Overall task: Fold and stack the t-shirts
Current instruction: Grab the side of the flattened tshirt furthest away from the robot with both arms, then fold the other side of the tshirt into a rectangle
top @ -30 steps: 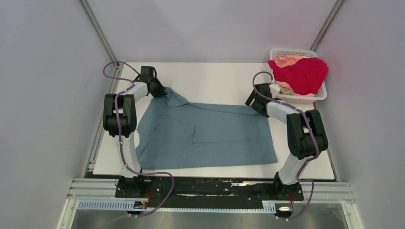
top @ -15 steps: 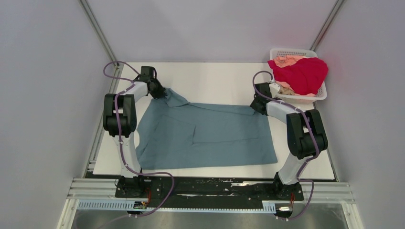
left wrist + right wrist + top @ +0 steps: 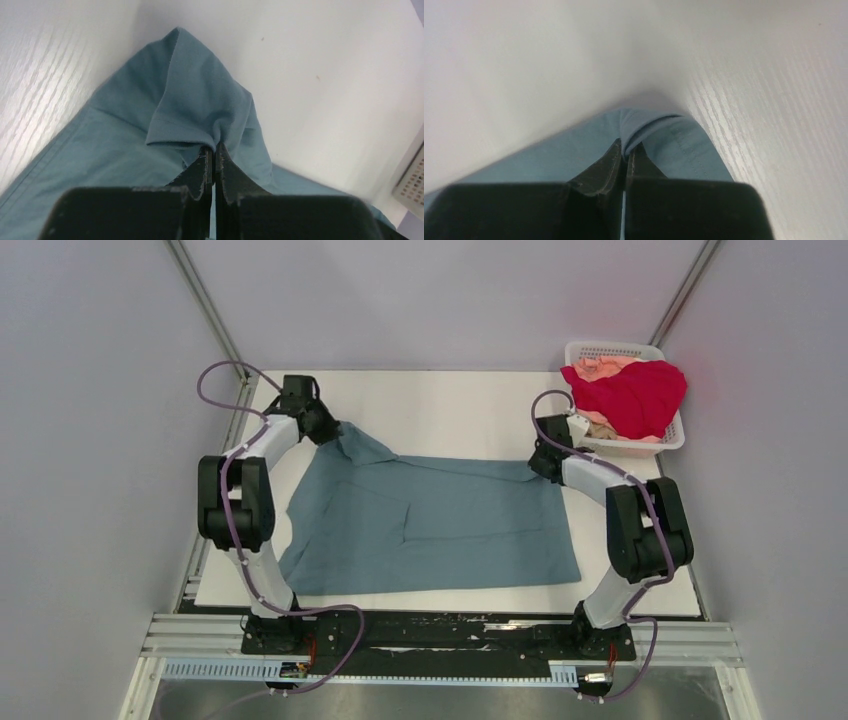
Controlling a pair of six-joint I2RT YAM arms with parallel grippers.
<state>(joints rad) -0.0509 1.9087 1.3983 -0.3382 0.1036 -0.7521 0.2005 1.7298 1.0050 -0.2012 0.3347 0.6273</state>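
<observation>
Within the last second the right gripper (image 3: 625, 150) had clamped the upper-right corner of the dusty teal cloth t-shirt (image 3: 430, 525), spread mid-frame. The left gripper (image 3: 214, 150) pinched its upper-left corner, presumably for a fold.

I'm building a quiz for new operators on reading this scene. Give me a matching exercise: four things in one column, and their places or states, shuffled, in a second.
Column one:
1. teal t-shirt
2. red t-shirt
3. left gripper
4. white basket

Column two:
A. at the far right corner of the table
B. spread out on the table
C. heaped on top of the basket
D. shut on a fold of teal cloth

Pairs: 1-B, 2-C, 3-D, 4-A.
</observation>
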